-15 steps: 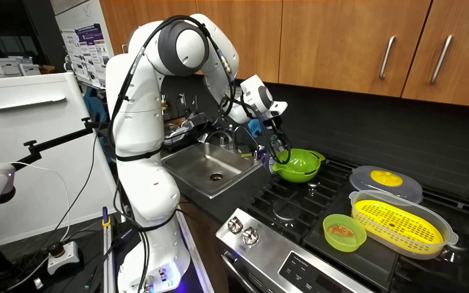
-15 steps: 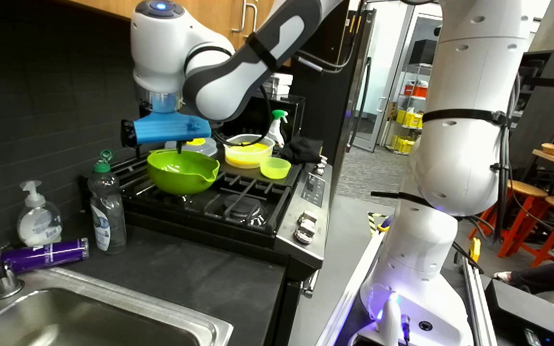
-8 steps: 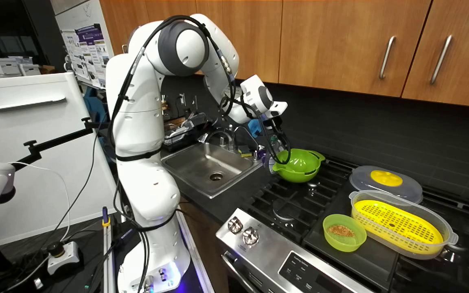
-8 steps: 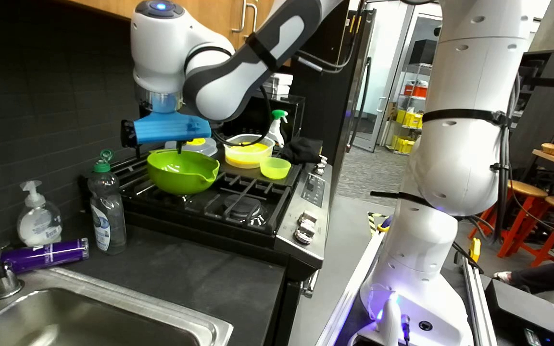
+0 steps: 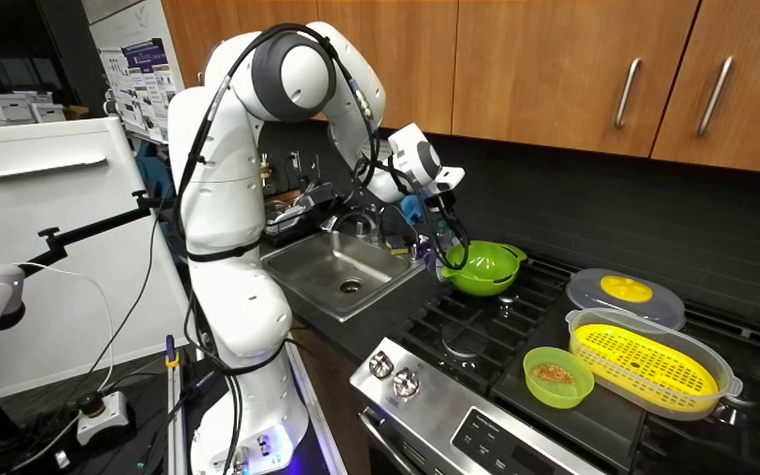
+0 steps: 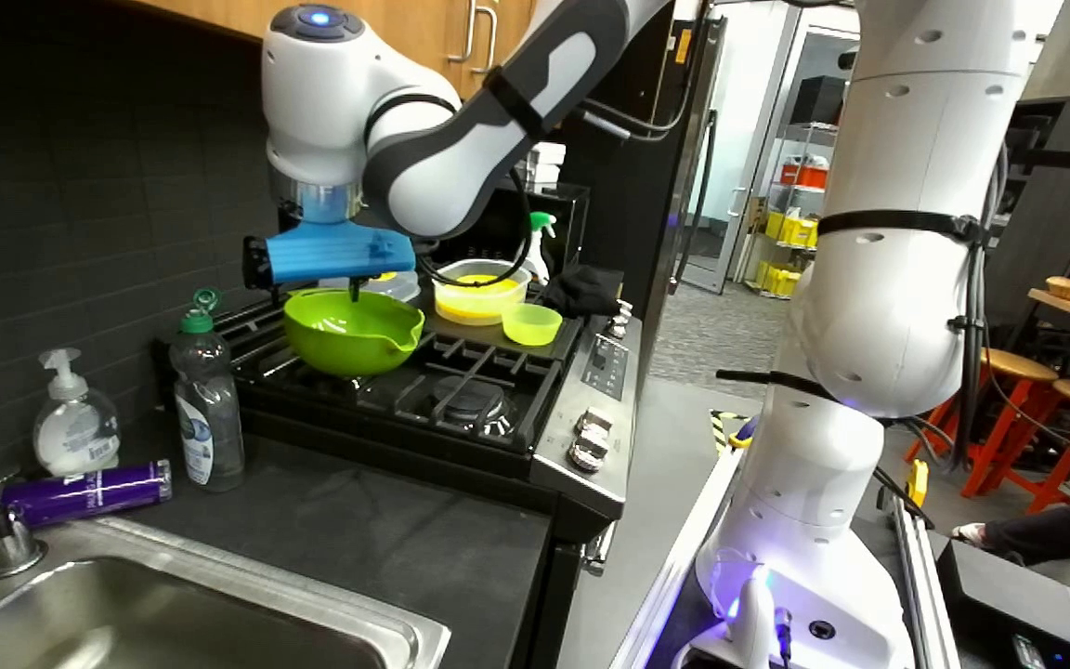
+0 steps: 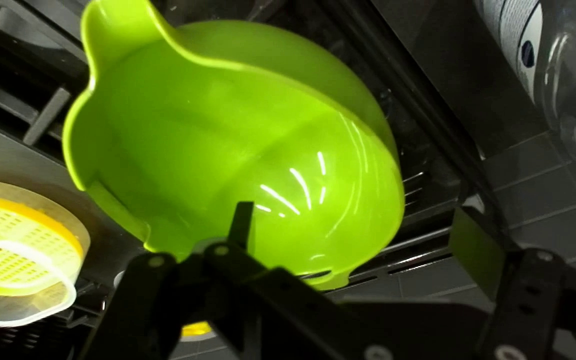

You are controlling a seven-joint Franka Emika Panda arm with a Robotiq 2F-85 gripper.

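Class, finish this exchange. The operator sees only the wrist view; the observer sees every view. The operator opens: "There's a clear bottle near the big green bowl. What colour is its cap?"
Observer: The cap is green, in an exterior view.
Operator: Where does the big green bowl stand?
Observer: At the end of the stove nearest the sink.
Operator: What stands beside the clear container, out of my sight?
Observer: A smaller green bowl, with brown bits in it.
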